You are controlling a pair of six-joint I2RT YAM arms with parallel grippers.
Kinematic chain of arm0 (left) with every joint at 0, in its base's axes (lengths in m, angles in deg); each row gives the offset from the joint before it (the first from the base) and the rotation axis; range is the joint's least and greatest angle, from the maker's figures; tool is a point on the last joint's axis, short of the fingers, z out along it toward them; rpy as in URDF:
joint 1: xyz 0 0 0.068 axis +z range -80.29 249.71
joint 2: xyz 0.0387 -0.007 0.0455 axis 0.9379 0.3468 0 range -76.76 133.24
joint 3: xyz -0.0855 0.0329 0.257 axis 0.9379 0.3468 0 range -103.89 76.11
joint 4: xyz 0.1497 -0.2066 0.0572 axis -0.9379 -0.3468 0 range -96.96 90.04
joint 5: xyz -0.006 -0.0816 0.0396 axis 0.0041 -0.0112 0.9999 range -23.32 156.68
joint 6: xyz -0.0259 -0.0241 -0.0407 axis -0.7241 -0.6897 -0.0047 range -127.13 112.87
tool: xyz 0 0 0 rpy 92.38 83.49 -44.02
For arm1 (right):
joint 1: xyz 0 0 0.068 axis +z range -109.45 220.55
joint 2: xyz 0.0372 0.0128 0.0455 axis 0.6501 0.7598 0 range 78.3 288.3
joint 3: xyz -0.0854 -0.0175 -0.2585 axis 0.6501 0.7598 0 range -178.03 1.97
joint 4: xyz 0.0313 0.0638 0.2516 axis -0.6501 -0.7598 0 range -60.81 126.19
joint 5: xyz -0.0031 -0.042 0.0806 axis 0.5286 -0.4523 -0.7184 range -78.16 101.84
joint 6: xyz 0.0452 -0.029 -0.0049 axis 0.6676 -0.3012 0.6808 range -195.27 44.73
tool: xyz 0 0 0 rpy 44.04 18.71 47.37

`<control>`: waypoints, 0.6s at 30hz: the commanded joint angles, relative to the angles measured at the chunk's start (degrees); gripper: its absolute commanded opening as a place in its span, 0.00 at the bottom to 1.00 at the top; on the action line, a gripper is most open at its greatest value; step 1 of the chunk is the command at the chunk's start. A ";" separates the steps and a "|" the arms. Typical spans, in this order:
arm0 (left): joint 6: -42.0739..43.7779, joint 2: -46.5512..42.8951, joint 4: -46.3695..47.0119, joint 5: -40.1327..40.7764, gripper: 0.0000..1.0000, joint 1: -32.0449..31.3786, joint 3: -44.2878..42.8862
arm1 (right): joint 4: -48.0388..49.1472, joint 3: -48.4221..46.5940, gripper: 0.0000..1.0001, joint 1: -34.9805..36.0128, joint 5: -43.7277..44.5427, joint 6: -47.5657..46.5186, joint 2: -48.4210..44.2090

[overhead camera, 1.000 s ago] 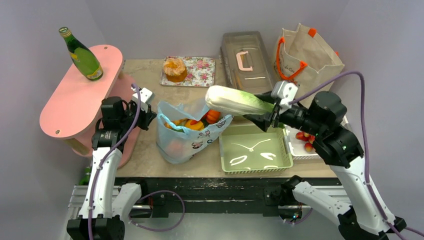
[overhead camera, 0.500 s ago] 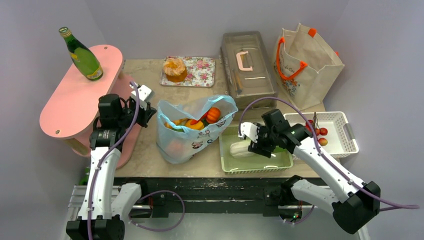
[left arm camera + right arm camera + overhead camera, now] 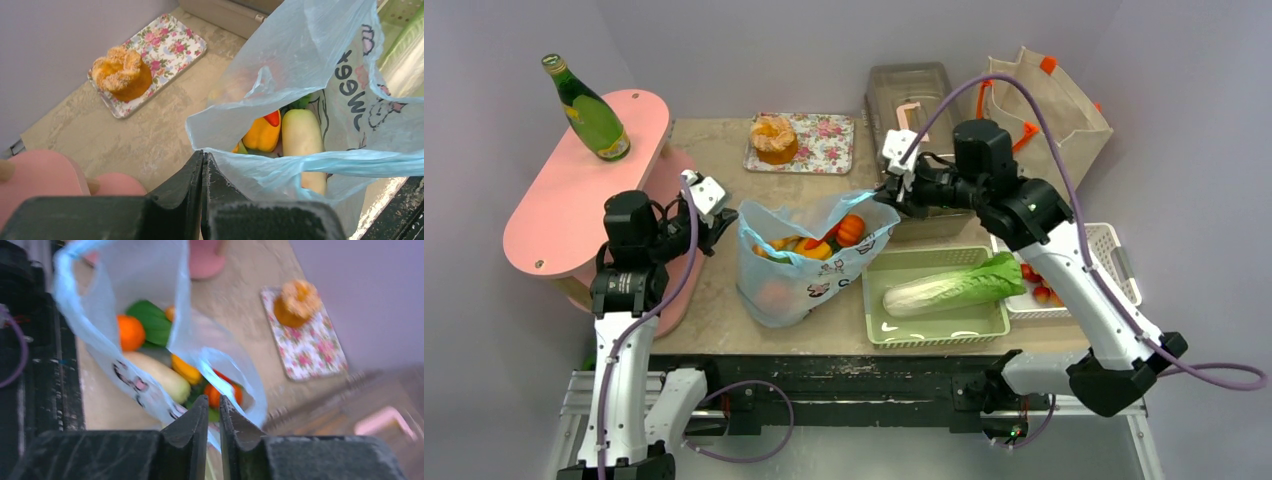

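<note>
My left gripper (image 3: 202, 161) is shut and empty beside the left rim of the plastic bag (image 3: 799, 275). My right gripper (image 3: 213, 409) has its fingers nearly together above the opposite rim, with nothing between them. The bag stands open between the two, close to the middle of the table's front edge. Inside I can make out a yellow pepper (image 3: 262, 134), a pale long vegetable (image 3: 302, 137) and some orange pieces.

Just right of the bag, at the front edge, sits one green bin (image 3: 936, 338) with one napa cabbage (image 3: 949, 290) lying across it. One white basket (image 3: 1124, 262) at the front right corner holds a few small red fruits (image 3: 1036, 290).

Along the back edge there is one floral tray (image 3: 829, 140) carrying a single pastry (image 3: 773, 137), one clear lidded box (image 3: 934, 85), and one canvas tote (image 3: 1084, 130) in the back right corner. A pink stand (image 3: 554, 210) at the left edge bears one green bottle (image 3: 589, 110).

The table (image 3: 719, 310) is beige and stone-patterned, and the walls round it are plain pale grey.
</note>
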 commanded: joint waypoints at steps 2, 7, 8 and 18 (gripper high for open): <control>5.26 -0.90 -4.83 -6.45 0.00 0.33 -4.62 | 6.75 4.14 0.05 8.28 -4.88 3.41 4.48; 10.29 4.16 -22.29 -18.60 0.96 -0.32 -20.96 | 12.58 7.49 0.41 9.87 1.18 0.51 8.33; 12.36 5.73 -26.06 -20.07 0.99 -1.42 -24.40 | 14.45 7.21 0.45 9.86 2.25 1.17 9.08; 14.93 17.36 -37.27 -2.30 0.83 -21.06 -26.53 | 24.78 2.42 0.38 9.73 17.15 -3.30 20.64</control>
